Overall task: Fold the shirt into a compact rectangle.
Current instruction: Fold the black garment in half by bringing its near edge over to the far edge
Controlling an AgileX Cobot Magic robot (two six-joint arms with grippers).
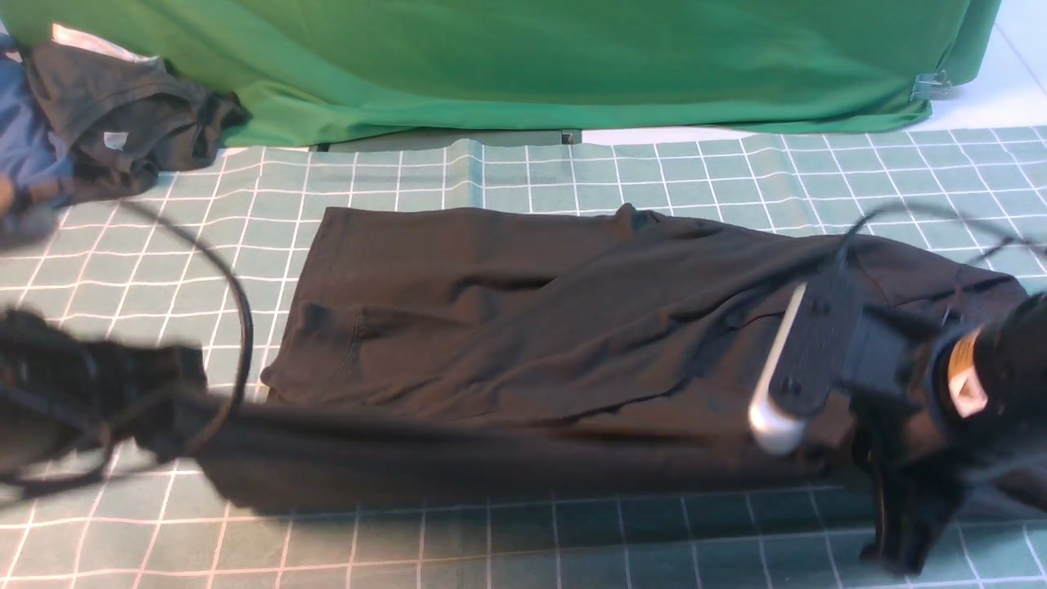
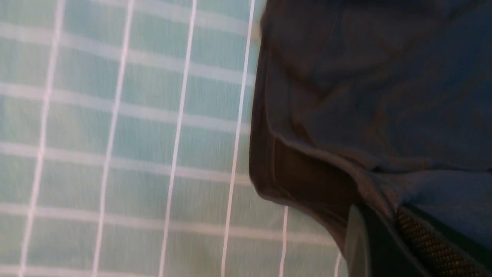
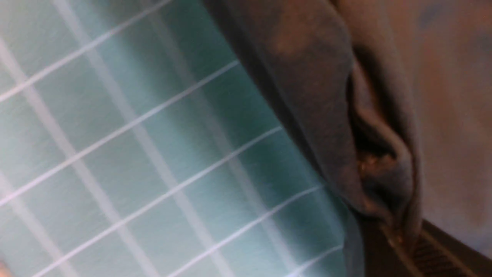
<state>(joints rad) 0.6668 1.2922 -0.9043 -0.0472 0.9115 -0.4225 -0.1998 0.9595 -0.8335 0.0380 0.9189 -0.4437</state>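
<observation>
**Item 1, shirt** [image 1: 523, 327]: black, and it lies crosswise on the middle of the surface [image 1: 572, 540], a green mat with a white grid. You see no print or neck label on the face that shows. The far edge runs straight, with a small bump of cloth near its middle. The near edge is raised and stretched between your 2 arms, and one end hangs down at the right.

**Item 2, left gripper** [image 2: 388, 238]: jaws together on the shirt's hem at the near left.

**Item 3, right gripper** [image 3: 396, 238]: jaws clamped on bunched shirt cloth at the near right.

**Item 4, grey garment** [image 1: 123, 114]: crumpled at the far left, well apart from the shirt. Its pale tag [image 1: 115, 140] is too small for you to read. It lies beside a blue cloth [image 1: 24, 131].

**Item 5, green cloth** [image 1: 523, 57]: spread along the far side.

**Room:** you have bare grid in front of the shirt, to its left, and in a strip between it and the green cloth.
</observation>
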